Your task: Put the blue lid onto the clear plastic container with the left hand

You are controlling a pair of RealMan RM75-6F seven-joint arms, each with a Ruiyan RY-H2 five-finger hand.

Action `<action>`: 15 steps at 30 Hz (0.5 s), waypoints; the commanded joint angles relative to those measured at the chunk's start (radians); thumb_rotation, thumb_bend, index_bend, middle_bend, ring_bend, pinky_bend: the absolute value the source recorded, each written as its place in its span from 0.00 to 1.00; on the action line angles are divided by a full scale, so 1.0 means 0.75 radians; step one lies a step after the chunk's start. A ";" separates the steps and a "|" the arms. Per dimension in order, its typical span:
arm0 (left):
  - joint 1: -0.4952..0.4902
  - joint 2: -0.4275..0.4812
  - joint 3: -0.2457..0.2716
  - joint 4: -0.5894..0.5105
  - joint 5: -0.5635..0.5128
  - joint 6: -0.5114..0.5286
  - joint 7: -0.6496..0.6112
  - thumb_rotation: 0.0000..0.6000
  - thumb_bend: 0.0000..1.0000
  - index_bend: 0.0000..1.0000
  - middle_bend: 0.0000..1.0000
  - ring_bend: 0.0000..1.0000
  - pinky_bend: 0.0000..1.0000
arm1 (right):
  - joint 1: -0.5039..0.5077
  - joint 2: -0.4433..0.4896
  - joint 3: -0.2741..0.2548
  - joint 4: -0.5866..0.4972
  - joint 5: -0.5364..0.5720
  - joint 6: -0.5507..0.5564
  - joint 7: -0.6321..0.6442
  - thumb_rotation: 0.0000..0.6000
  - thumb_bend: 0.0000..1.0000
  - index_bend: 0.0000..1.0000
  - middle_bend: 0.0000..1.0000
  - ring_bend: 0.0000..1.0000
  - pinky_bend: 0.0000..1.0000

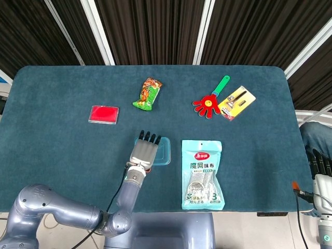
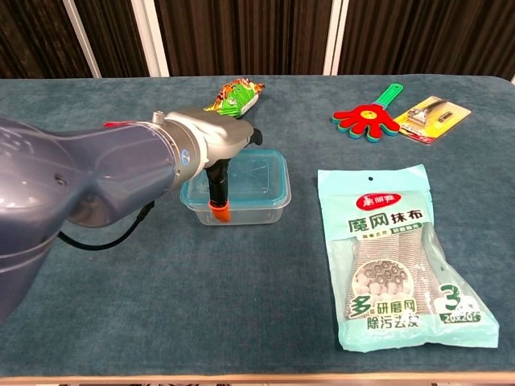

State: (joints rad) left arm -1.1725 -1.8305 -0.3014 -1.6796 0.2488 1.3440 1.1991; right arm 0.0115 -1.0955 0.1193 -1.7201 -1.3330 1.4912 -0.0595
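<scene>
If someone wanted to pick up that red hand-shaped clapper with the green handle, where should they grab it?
Probably by the green handle of the clapper, coming straight down from above. It lies flat on the table, so only a top approach works. The handle is slim and points toward the far edge, away from the yellow card package close beside the red palm, leaving the fingers room on both sides.

Item count: seven objects on the table (image 1: pixel 62 155), plus two robot hands.

One clear container (image 2: pixel 273 205) carrying one blue lid (image 1: pixel 164 151); one red flat case (image 1: pixel 104 114); one snack packet (image 1: pixel 148 94); one hand-shaped clapper toy (image 1: pixel 210 100); one yellow carded tool pack (image 1: pixel 236 102); one bagged scrubbing cloth (image 1: pixel 202 174). Hands: one left hand (image 1: pixel 143 153), one right hand (image 1: pixel 321 179).
</scene>
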 commanded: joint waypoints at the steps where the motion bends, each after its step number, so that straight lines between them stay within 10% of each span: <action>1: 0.007 0.016 0.007 -0.027 0.010 0.015 0.001 1.00 0.04 0.02 0.07 0.03 0.02 | 0.001 0.000 0.001 0.001 0.001 0.000 -0.002 1.00 0.34 0.00 0.01 0.00 0.00; 15: 0.047 0.102 0.052 -0.180 0.119 0.086 -0.018 1.00 0.04 0.04 0.09 0.03 0.07 | -0.005 -0.017 0.017 -0.002 0.033 0.028 -0.057 1.00 0.34 0.00 0.01 0.00 0.00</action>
State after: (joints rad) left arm -1.1431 -1.7649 -0.2717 -1.7961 0.3224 1.4003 1.1875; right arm 0.0091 -1.1048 0.1293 -1.7203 -1.3128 1.5082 -0.0976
